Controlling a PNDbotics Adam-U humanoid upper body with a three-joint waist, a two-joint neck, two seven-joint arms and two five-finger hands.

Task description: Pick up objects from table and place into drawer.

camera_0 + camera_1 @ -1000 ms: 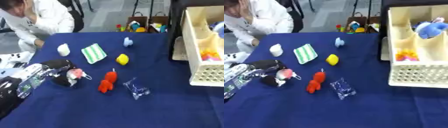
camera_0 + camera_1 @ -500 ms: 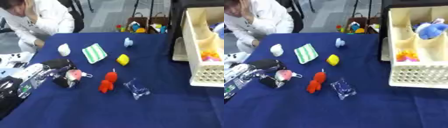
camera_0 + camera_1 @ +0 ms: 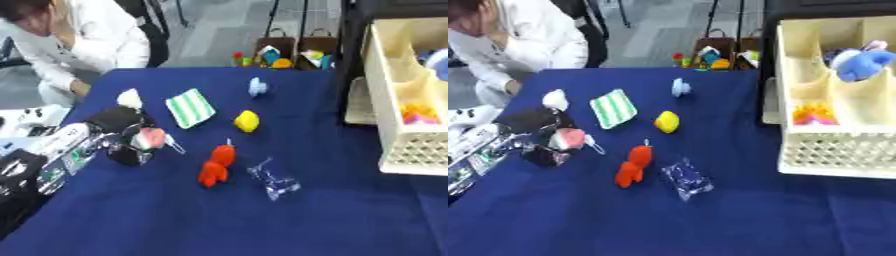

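Left-side first: the left hand [image 3: 122, 137] lay on the blue table [image 3: 262, 220] near its left edge, black fingers curled round a small pink-and-white object [image 3: 149, 138]. Right hand showed in neither view.

Loose items lay spread over the middle of the table. A white lump [image 3: 129, 98] sat just beyond the left hand, toward the far-left corner. A green-striped cloth [image 3: 191, 107] lay next to it, further in. A pale blue small object [image 3: 257, 86] sat nearest the far edge. A yellow object [image 3: 247, 120] rested near the centre, an orange-red toy [image 3: 215, 165] nearer the front edge, and a clear plastic packet [image 3: 273, 181] just beside the toy.

The cream drawer [image 3: 833, 125] stood at the right edge, compartments open upward. A blue plush [image 3: 857, 62] sat in a far compartment; orange-pink pieces [image 3: 815, 113] lay in one nearer the front.
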